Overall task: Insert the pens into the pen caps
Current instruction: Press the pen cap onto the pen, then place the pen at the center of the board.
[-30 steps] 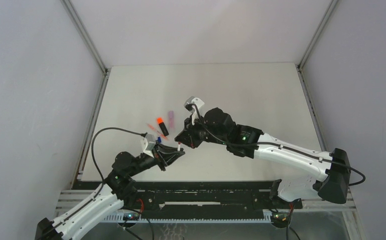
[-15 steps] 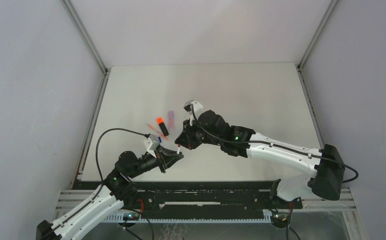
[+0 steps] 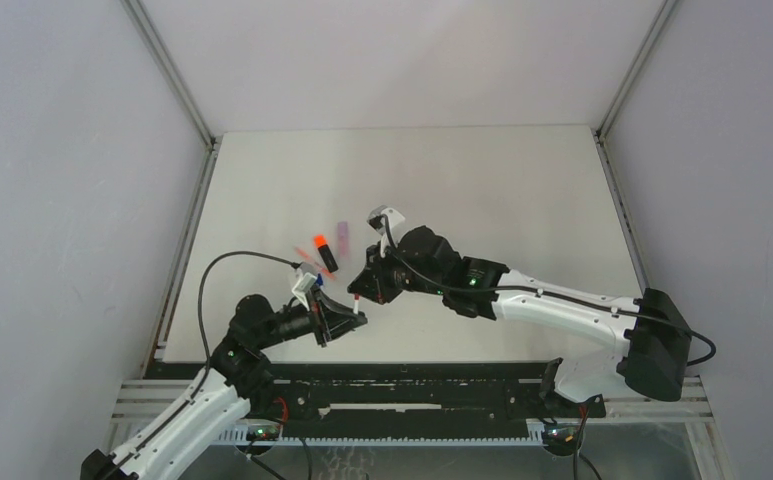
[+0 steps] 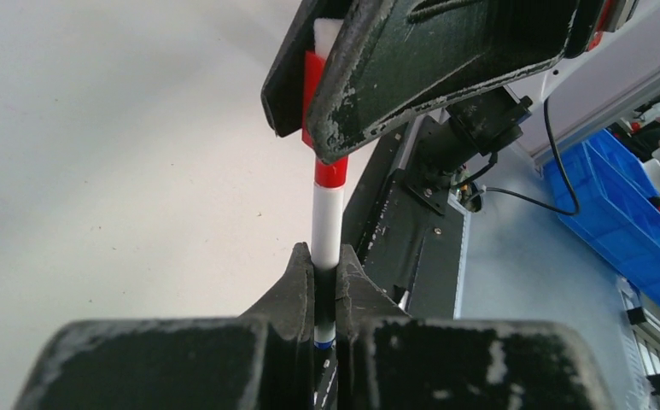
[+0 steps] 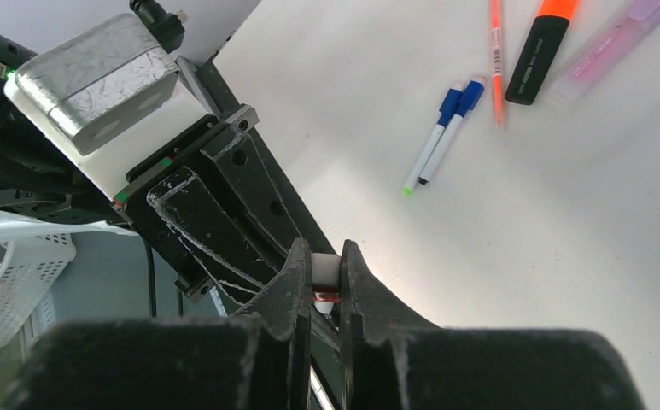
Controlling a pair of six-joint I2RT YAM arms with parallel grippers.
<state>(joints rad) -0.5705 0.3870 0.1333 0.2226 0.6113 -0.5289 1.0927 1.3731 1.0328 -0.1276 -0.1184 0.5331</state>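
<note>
Red cap (image 4: 311, 96) clamped in right gripper (image 5: 324, 266), white pen (image 4: 327, 224) in left gripper (image 4: 326, 266); we're counting 2 blue-capped pens (image 5: 435, 130), 1 orange pen (image 5: 497, 60) & 2 highlighters (image 5: 538, 55) on worktop (image 5: 565, 222).

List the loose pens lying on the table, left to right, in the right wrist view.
two blue-capped pens → thin orange-red pen → black orange-tipped highlighter → lilac highlighter
</note>
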